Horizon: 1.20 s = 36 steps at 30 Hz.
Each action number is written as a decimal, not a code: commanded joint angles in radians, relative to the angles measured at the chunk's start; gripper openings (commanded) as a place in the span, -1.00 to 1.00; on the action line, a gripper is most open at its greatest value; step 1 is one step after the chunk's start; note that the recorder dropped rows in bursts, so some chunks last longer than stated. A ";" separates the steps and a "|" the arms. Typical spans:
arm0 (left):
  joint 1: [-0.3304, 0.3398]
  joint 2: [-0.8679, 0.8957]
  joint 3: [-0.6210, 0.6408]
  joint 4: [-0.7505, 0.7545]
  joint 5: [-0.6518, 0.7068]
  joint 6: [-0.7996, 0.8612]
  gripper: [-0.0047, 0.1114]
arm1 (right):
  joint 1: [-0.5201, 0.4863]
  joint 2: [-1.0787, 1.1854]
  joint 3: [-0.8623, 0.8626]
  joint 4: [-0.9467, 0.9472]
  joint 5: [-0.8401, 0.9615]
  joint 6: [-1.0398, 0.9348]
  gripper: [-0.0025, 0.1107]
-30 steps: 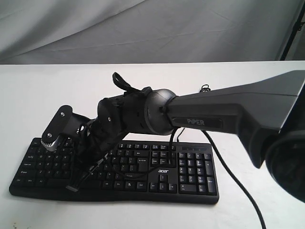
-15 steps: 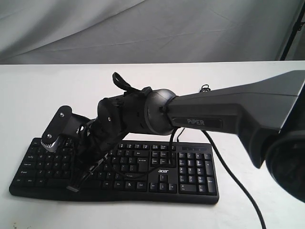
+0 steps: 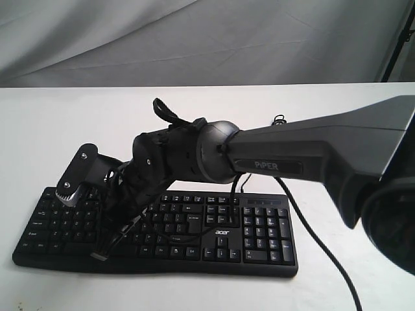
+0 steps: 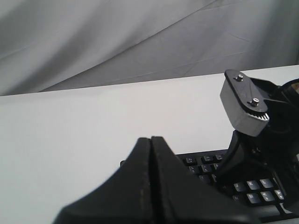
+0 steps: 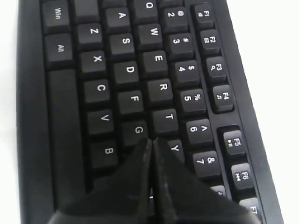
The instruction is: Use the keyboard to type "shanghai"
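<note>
Barely a twitch: right gripper [image 5: 152, 142], jaws closed, points between G and Y on one keyboard [image 5: 131, 70]; left gripper [image 4: 151, 140] likewise closed.

Black acer keyboard [image 3: 259, 236] flat on white table [image 3: 65, 129].

White table [image 3: 65, 123] with the black keyboard [image 3: 259, 232] flat on it, thin black cable [image 3: 327, 254] alongside

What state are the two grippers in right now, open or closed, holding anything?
Left gripper: jaws closed, holding nothing.
Right gripper: jaws closed, holding nothing, tip over the keyboard near G.
</note>
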 commanded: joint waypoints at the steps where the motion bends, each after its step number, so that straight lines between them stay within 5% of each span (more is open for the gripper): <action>1: -0.004 -0.003 0.004 0.001 -0.005 -0.003 -0.92 | -0.009 -0.002 0.002 0.007 0.002 -0.013 -0.96; 36: -0.004 -0.003 0.004 0.001 -0.005 -0.003 -0.92 | -0.009 0.021 0.002 0.016 -0.008 -0.033 -0.96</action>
